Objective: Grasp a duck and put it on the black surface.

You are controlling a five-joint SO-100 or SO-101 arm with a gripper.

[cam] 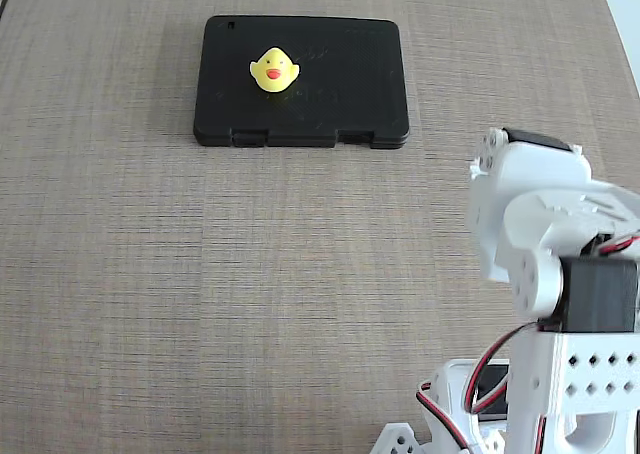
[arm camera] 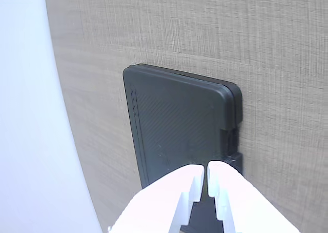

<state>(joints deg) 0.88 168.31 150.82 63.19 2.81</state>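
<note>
Two views: we read the fixed view first and the wrist view second, each from left to right.
Table: we see a grey-brown woven-grain top that fills most of the fixed view.
Black surface: we find the flat matte case lying at the far side of the table, left of centre, with its two latch notches on the near edge.
Duck: we place the small yellow figure on top of the case, in its left half, with the orange-red beak turned toward the near side; it stands free.
Arm: we see white printed links with a black motor block and red and black wires at the near right corner, well apart from the case.
Gripper in the fixed view: we cannot make out the fingers here.
Pale band: we note a smooth light area beyond the curved table edge on the left of the wrist view.
Case in the wrist view: we see it lying lengthwise with its latch edge at the right; the duck does not show in this view.
Gripper: we see the two white fingertips at the bottom edge, nearly touching, with only a thin slit between them and nothing held.
</note>
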